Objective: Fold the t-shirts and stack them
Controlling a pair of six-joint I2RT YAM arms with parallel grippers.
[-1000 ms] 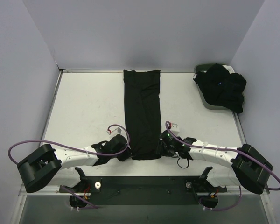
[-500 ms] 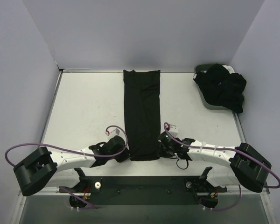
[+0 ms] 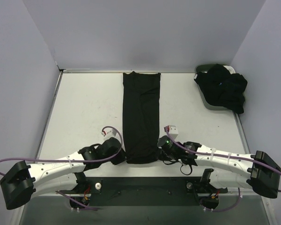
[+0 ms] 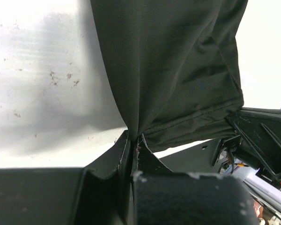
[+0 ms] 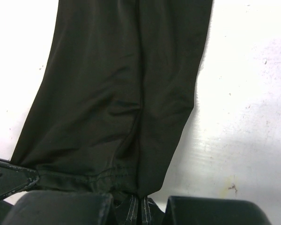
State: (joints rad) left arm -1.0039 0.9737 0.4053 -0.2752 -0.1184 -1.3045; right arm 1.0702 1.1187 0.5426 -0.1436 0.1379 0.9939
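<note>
A black t-shirt (image 3: 141, 117), folded into a long narrow strip, runs from the back of the table to its near edge. My left gripper (image 3: 123, 157) is shut on the strip's near left corner (image 4: 136, 129). At the near right corner (image 5: 145, 190), my right gripper (image 3: 159, 152) is shut on the hem. The cloth (image 5: 122, 84) stretches away flat from both pairs of jaws. More black t-shirts (image 3: 223, 86) lie heaped at the back right.
A dark oval basket (image 3: 202, 75) at the back right corner holds the heap of black cloth, which spills over its rim. Bare white table (image 3: 84, 108) lies on both sides of the strip. The black mounting rail (image 3: 145, 190) runs along the near edge.
The right gripper has closed on the shirt's near right corner. Both arms have drawn toward the near edge, and the strip's near end has moved a little that way.
</note>
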